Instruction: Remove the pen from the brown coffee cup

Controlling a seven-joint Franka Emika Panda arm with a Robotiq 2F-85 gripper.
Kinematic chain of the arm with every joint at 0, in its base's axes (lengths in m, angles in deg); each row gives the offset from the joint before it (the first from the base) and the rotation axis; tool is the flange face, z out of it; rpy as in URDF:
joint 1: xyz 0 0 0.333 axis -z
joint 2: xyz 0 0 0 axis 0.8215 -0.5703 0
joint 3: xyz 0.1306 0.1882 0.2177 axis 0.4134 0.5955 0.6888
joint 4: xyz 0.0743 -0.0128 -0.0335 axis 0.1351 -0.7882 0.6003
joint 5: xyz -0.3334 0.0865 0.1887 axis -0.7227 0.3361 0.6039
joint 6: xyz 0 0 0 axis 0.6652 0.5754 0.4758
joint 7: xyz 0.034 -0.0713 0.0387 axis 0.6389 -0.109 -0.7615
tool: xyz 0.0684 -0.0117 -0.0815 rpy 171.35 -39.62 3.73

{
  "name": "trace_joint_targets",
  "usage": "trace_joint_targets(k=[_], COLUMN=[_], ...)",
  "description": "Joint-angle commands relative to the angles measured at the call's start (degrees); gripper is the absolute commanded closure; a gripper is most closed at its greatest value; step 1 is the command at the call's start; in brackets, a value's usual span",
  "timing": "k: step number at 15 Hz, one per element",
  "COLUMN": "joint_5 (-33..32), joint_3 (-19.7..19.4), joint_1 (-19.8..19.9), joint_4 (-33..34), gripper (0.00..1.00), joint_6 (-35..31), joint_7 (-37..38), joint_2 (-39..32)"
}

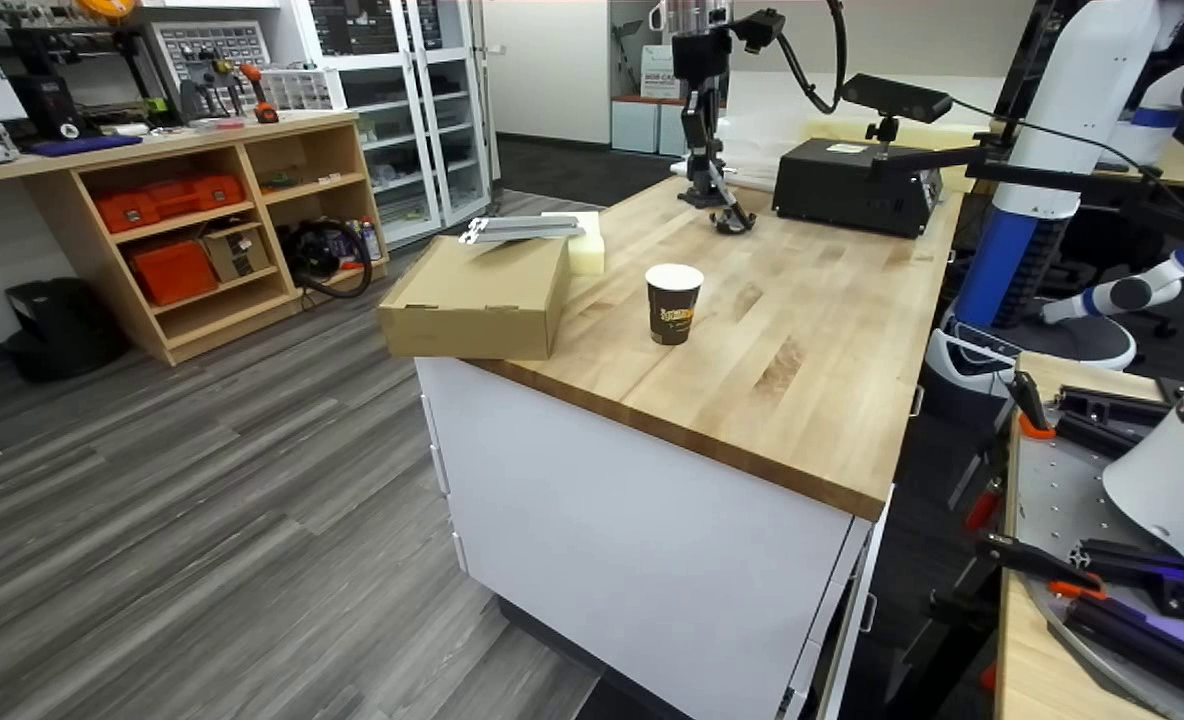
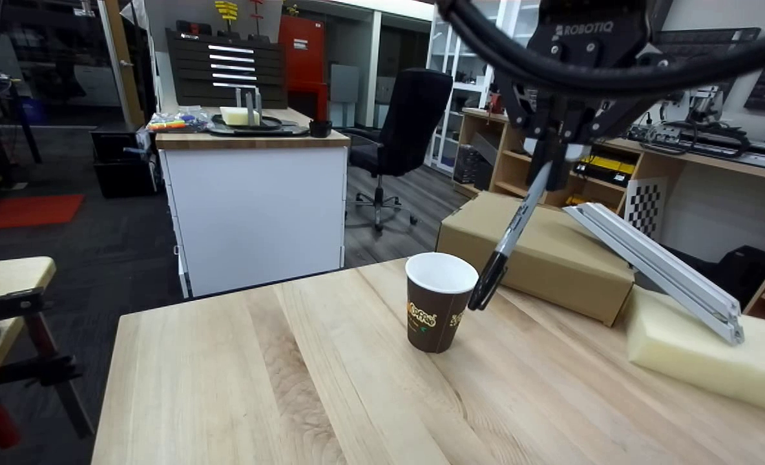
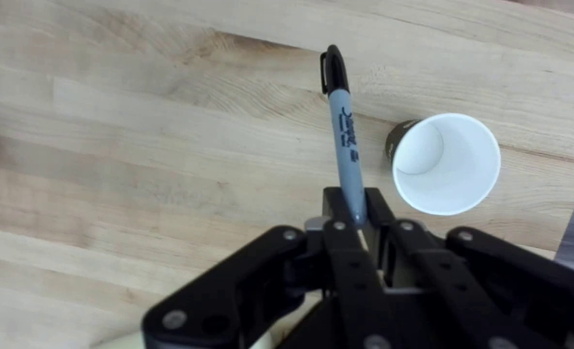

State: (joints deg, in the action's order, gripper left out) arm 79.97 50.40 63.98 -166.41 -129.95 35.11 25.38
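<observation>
The pen (image 2: 519, 219) is a grey marker with a black cap. It shows partly in the wrist view (image 3: 346, 131), with its capped end pointing away from the jaws. My gripper (image 2: 554, 169) is shut on the pen's uncapped end, and its fingertips hug the pen in the wrist view (image 3: 351, 202). In an exterior view the pen hangs tilted in the air, cap down, to the right of the cup. The brown coffee cup (image 2: 429, 323) stands upright on the table (image 2: 240, 387). It shows in both exterior views (image 1: 672, 312), and its white inside is empty in the wrist view (image 3: 456, 165).
A cardboard box (image 2: 537, 258) stands beyond the cup. An aluminium profile (image 2: 667, 271) rests on the box and a yellow foam block (image 2: 705, 352). A black case (image 1: 837, 190) stands on the table, with a black camera (image 1: 897, 97) above it. The cup is near the table's end.
</observation>
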Motion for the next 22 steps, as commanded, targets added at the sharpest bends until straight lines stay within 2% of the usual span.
trace_joint_targets(k=[1,7,11,12,14,20,21,22], joint_5=[1.18,5.95,5.87,5.60,5.53,6.12,5.44,5.46], joint_3=[-1.09,-3.17,-4.15,-4.28,-4.23,-3.56,-3.76,-3.68], joint_1=[1.28,2.69,2.35,2.22,2.14,2.16,2.38,2.33], joint_4=[-5.62,-8.64,-9.56,-9.32,-9.33,-10.72,-6.84,-7.05], gripper=[0.95,0.95,0.95,0.66,0.57,0.19,0.36,0.30], joint_6=[-0.46,-0.52,-0.78,-0.75,-0.73,-1.78,-0.16,-0.22], joint_7=[6.36,16.50,21.23,22.16,23.06,21.95,22.00,21.99], joint_2=[3.26,3.84,4.34,4.18,4.15,5.78,1.85,2.26])
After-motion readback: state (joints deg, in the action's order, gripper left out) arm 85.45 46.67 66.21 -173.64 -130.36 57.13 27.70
